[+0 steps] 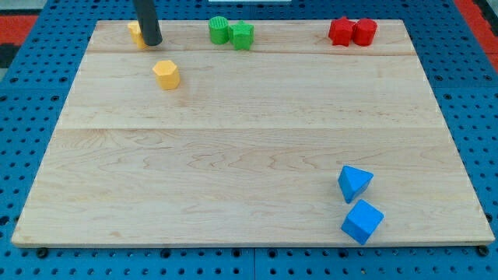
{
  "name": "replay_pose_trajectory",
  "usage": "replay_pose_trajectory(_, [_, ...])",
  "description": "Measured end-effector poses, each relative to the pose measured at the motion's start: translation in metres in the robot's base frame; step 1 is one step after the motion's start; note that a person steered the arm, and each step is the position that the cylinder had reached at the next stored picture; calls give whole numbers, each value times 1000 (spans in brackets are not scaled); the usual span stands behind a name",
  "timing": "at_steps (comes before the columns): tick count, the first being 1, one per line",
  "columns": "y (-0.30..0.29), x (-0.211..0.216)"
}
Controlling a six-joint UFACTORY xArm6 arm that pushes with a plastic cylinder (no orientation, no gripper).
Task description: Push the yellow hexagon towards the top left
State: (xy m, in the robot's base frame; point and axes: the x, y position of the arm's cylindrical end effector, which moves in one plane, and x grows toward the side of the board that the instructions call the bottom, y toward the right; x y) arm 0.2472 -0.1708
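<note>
Our yellow hexagonal block [166, 74] sits on the pale wooden board [249, 155] near the top left, just below my tip [152, 42]. We have no jaws, only the rod. The tip stands on the wrong side, above the block; pushing from here would drive it away from the corner. A second yellow block [135, 32], partly hidden behind the rod, may get knocked over the near top edge. Open board lies below and right for circling round.
</note>
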Motion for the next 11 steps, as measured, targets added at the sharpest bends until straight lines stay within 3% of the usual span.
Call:
replay_pose_trajectory(2, [110, 75])
replay_pose_trajectory(3, [102, 97])
replay_pose_trajectory(5, [6, 98])
replay_pose_trajectory(6, [-22, 77])
replay_pose_trajectory(8, [-35, 104])
replay_pose_trajectory(10, [-38, 16])
replay_pose_trajectory(11, [-28, 39])
